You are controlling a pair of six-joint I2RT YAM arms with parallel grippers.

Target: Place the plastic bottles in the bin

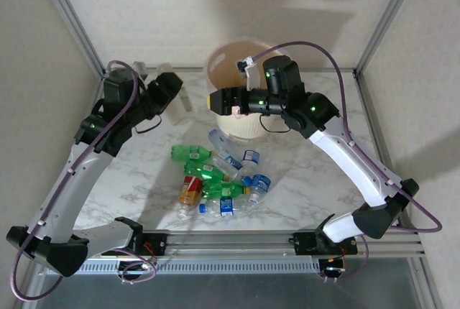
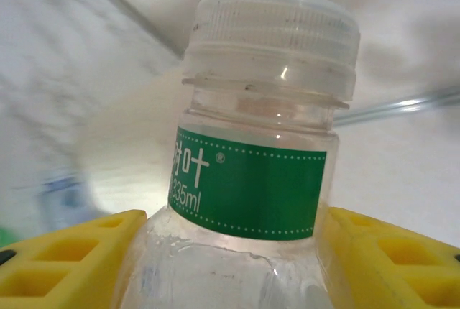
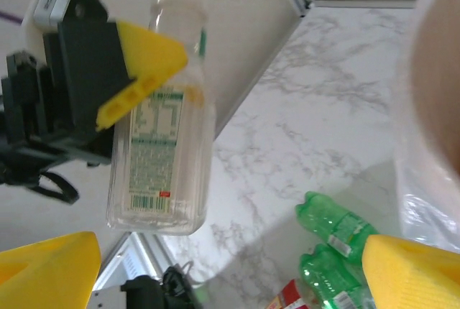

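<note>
The left end effector [image 2: 230, 259] is clamped on a clear, green-labelled bottle [image 2: 251, 180] with a white cap, held above the desk [image 1: 309, 172] at the upper left of the top view. The right end effector [image 3: 230, 269] stands wide apart and empty, just beside the bin [image 1: 243, 128] at top centre. The other plastic bottles [image 1: 215, 176] lie heaped on the desk below the bin.

The bin [image 1: 213, 65] stood at the middle of the table's [image 1: 316, 172] far edge. Before it, from the table's centre toward the near edge, the plastic bottles [image 1: 215, 176] lay heaped, touching one another. Left of the bin, toward the far-left corner, a single bottle [image 1: 180, 102] sat clamped between the left gripper's [image 1: 171, 92] fingers. The right gripper [image 1: 215, 99] hung across the bin's near side.
</note>
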